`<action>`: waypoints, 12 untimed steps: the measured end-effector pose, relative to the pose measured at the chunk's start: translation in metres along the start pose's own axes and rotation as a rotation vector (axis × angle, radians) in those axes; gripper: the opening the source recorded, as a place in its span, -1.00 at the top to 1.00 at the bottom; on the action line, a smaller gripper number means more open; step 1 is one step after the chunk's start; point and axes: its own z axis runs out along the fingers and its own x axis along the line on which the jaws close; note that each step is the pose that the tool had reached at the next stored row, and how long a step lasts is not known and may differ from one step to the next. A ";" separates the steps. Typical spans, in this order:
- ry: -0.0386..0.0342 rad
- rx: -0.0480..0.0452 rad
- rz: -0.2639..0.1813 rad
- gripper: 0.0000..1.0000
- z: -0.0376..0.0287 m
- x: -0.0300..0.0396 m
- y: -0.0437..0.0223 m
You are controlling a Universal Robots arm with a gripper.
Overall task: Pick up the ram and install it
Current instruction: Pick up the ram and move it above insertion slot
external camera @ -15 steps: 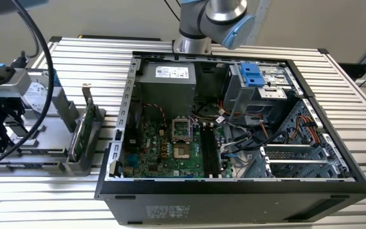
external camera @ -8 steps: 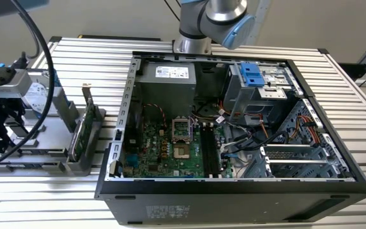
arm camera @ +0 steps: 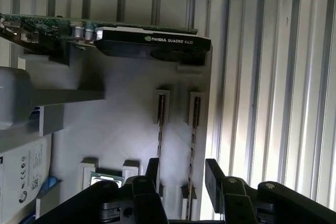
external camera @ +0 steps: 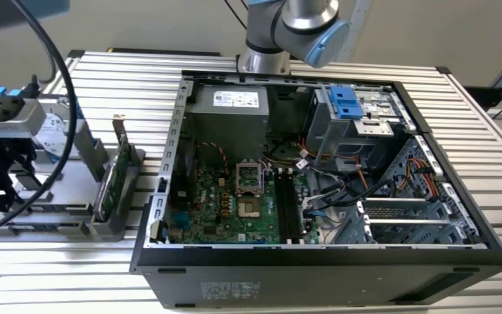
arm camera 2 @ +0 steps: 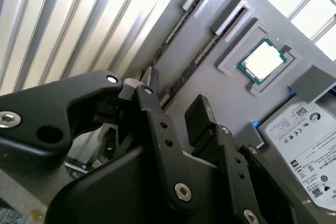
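While you are holding the gripper (arm camera: 182,166) over the gray tray (arm camera: 121,124), its two black fingers (arm camera: 214,177) are standing apart with an open gap and are gripping nothing. Item one, nearest: the ram (arm camera: 193,140), which is standing on edge in a slotted holder on the tray. It is lying just beyond the fingertips and falling inside the gap, nearer one finger than the other, and no contact is showing. Its long axis is running straight away from the gripper, parallel to the inner faces of the fingers, so the fingers are facing its two flat sides; you can judge that as the alignment a pinch across its thickness needs. Item two: a second stick (arm camera: 160,129), standing parallel just beside the ram and lining up with the other finger rather than with the gap. Item three: a processor (arm camera: 105,179) and a hard drive (arm camera: 21,177), sitting on the same tray off to one side. Item four, farther: the green card (arm camera: 152,43), standing on edge at the far end of the tray, crosswise to the ram. Item five, farthest: the open computer case (external camera: 321,196), lying well apart toward the exterior view's right, with its memory slots (external camera: 290,203) appearing unfilled.
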 end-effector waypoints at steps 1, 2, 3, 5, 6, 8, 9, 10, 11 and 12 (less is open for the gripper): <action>0.0000 0.0000 0.000 -1.00 0.0009 0.0000 0.0000; 0.0000 0.0000 0.000 -1.00 0.0017 -0.0002 -0.0002; -0.0001 0.0002 0.000 -1.00 0.0026 -0.0006 -0.0002; 0.0000 0.0004 0.000 -1.00 0.0040 -0.0018 -0.0002; 0.0000 0.0006 0.000 -1.00 0.0048 -0.0024 -0.0003; 0.0001 0.0010 0.000 -1.00 0.0065 -0.0034 -0.0004; 0.0001 0.0014 0.000 -1.00 0.0071 -0.0040 -0.0004; 0.0000 0.0018 0.000 -1.00 0.0079 -0.0047 -0.0005; 0.0001 0.0021 0.000 -1.00 0.0085 -0.0054 -0.0005; 0.0002 0.0021 0.000 -1.00 0.0092 -0.0063 -0.0006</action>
